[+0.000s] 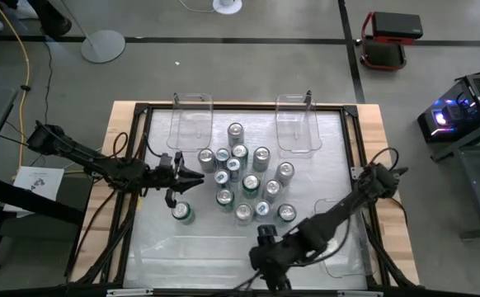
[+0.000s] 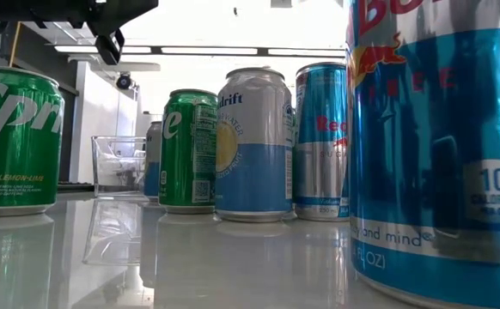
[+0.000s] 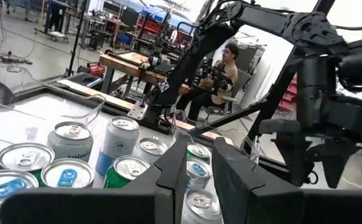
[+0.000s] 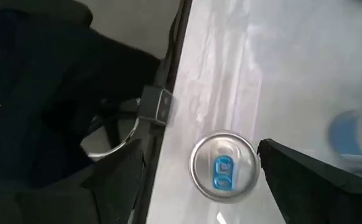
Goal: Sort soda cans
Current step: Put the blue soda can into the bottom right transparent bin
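Observation:
Several soda cans [image 1: 242, 177] stand upright in a cluster at the table's middle. One green can [image 1: 182, 213] stands alone to their left. My left gripper [image 1: 197, 176] hovers level at the cluster's left side, fingers [image 3: 175, 165] nearly together with nothing between them. My right gripper [image 1: 266, 235] is near the table's front edge, pointing steeply down. In the right wrist view a silver-topped can with a blue tab [image 4: 224, 167] stands upright below my right gripper [image 4: 199, 155], between its open fingers and apart from both. In the low view that blue can [image 2: 439, 146] looms at the right.
Two clear bins [image 1: 192, 120] [image 1: 298, 122] stand at the table's far edge, and a third [image 1: 343, 243] lies at the near right under my right arm. The table's black frame [image 4: 168, 106] runs close beside the lone blue can. A person [image 3: 221, 74] sits beyond the table.

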Controlling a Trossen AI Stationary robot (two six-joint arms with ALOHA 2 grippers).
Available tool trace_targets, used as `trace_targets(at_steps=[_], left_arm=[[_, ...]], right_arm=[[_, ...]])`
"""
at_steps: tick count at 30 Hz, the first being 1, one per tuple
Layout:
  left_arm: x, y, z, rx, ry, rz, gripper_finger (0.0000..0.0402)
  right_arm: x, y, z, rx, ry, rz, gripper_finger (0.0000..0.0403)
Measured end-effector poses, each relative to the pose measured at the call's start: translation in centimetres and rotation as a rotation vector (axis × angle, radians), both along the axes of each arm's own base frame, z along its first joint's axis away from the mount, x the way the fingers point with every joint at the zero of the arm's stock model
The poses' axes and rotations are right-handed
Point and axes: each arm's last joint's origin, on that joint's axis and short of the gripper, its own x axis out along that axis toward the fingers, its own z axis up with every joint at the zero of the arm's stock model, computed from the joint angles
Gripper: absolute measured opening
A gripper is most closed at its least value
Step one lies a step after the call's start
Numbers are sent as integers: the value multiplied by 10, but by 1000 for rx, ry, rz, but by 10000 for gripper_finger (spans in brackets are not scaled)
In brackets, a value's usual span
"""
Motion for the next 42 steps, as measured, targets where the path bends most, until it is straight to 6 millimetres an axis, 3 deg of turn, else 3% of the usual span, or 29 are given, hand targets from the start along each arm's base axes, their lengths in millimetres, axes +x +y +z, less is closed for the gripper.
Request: trace_targets(at_steps=[8, 15, 22, 28, 34, 42], left_arm=[[-2, -6, -1, -21, 6, -38, 65], [-3, -9, -2, -16, 16, -51, 65], [-3, -9, -2, -16, 18, -50, 65], [-3, -9, -2, -15, 19, -48, 65], [-3, -9, -2, -14, 22, -48, 65], [-3, -9, -5, -7, 48, -48, 65]], right_arm=[[11, -3, -23, 112, 198, 34, 326], [20, -11, -17, 196, 218, 12, 327], [17, -9, -2, 86, 113, 9, 326], [4, 1, 0, -54, 65, -185, 326], [5, 6, -11, 2, 103, -453, 326], [11, 6, -31, 5, 150, -665, 325]])
